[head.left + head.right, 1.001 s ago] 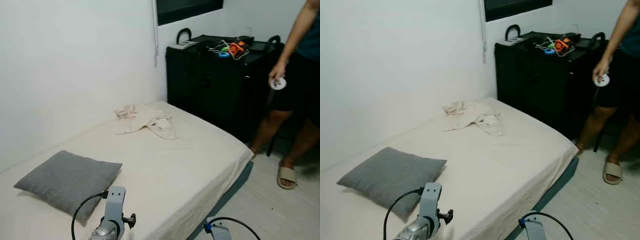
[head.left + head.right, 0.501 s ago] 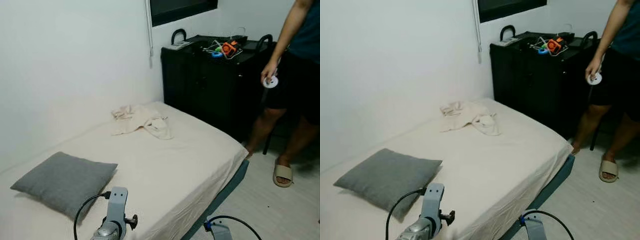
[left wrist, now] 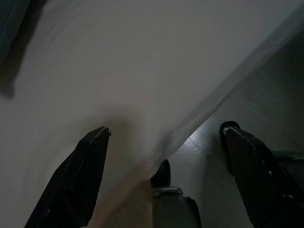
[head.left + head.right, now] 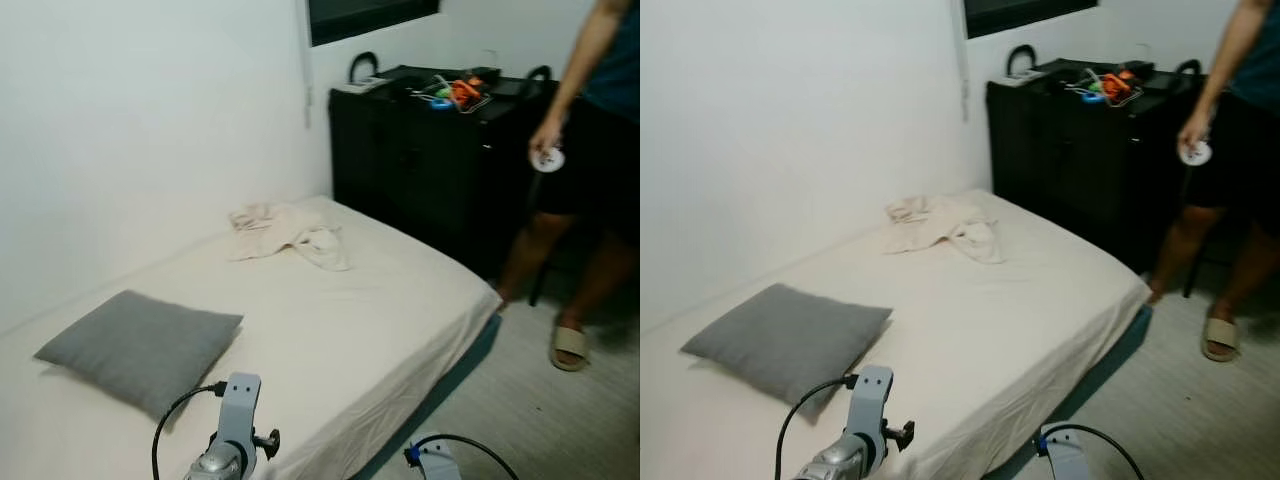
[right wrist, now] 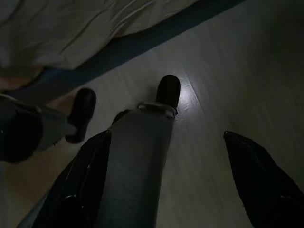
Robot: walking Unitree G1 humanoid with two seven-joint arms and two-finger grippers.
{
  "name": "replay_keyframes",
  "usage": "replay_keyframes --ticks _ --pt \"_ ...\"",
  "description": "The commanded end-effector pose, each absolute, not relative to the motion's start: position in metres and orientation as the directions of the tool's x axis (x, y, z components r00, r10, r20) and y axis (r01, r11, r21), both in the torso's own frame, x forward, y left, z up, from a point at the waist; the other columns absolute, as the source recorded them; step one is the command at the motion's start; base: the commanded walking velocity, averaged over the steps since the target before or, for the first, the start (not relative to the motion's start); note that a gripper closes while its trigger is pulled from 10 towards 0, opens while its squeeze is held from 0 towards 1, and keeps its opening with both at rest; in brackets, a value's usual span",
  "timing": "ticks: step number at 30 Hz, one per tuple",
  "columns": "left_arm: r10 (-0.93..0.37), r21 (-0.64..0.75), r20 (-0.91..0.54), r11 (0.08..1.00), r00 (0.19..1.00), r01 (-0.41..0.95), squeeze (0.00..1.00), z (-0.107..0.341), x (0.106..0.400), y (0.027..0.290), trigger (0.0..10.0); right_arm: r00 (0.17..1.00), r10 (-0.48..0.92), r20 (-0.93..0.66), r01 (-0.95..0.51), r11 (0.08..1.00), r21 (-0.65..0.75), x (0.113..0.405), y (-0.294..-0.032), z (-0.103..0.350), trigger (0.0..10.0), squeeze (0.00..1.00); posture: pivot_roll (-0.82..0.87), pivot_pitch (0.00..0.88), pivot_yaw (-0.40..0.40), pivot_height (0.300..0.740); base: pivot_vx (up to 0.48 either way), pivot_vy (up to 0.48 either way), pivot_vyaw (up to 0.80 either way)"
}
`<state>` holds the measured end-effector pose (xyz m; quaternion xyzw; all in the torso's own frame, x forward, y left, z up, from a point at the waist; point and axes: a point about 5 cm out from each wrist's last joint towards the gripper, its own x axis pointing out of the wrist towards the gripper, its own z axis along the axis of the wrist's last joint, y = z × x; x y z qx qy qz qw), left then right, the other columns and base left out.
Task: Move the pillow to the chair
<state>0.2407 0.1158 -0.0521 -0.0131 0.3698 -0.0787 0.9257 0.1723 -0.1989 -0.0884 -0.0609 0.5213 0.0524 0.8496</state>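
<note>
Room: a small bedroom with white walls; a bed [image 4: 380,330] in a cream sheet runs along the left wall, with pale plank floor [image 4: 560,430] to its right.
Left arm: its silver wrist [image 4: 232,440] stands low in the foreground, over the near edge of the bed.
Left gripper [image 3: 164,135]: seen in the left wrist view, fingers [image 3: 78,175] spread wide, holding nothing, above the sheet's edge and the floor.
Right gripper [image 5: 166,137]: seen in the right wrist view, fingers [image 5: 259,178] spread wide, empty, hanging over the floor beside the blue bed base [image 5: 142,40].
Pillow [image 4: 140,347]: grey, lying flat on the near left part of the bed, close to the wall, well apart from both grippers.
Cloth [image 4: 285,232]: a crumpled cream cloth on the far part of the bed.
Cabinet [image 4: 430,160]: black, beyond the foot of the bed; small coloured items [image 4: 455,93] on top.
Person [image 4: 590,170]: stands at the right by the cabinet, one hand [image 4: 547,145] holding a small white object.
</note>
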Motion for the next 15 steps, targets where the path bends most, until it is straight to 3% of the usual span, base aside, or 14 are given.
replay_keyframes --ticks 1,9,13,15 --pt "-0.14 -0.069 -0.693 0.989 0.707 0.128 0.0 -0.0541 0.2385 0.121 10.0 0.45 0.036 -0.892 -0.161 0.986 -0.041 0.1731 -0.1956 -0.0885 10.0 0.0 -0.1 0.0 0.054 0.74 0.0 0.0 0.0" --pt "-0.141 -0.072 -0.697 0.989 0.703 0.128 0.0 -0.0543 0.2385 0.1213 10.0 0.45 0.036 -0.892 -0.155 0.987 -0.038 0.1726 -0.195 -0.0888 10.0 0.0 -0.1 0.0 0.058 0.74 0.0 0.0 0.0" --pt "-0.144 -0.075 -0.702 0.989 0.698 0.128 0.0 -0.0549 0.2378 0.1206 10.0 0.45 0.035 -0.892 -0.149 0.988 -0.036 0.1721 -0.1949 -0.089 10.0 0.0 -0.1 0.0 0.06 0.74 -0.358 0.0 0.0" --pt "-0.149 -0.059 -0.697 0.987 0.701 0.151 0.0 -0.0546 0.2378 0.1198 10.0 0.451 0.035 -0.892 -0.147 0.989 -0.035 0.172 -0.1949 -0.0891 10.0 0.0 -0.1 0.0 0.06 0.74 0.0 0.0 0.0"
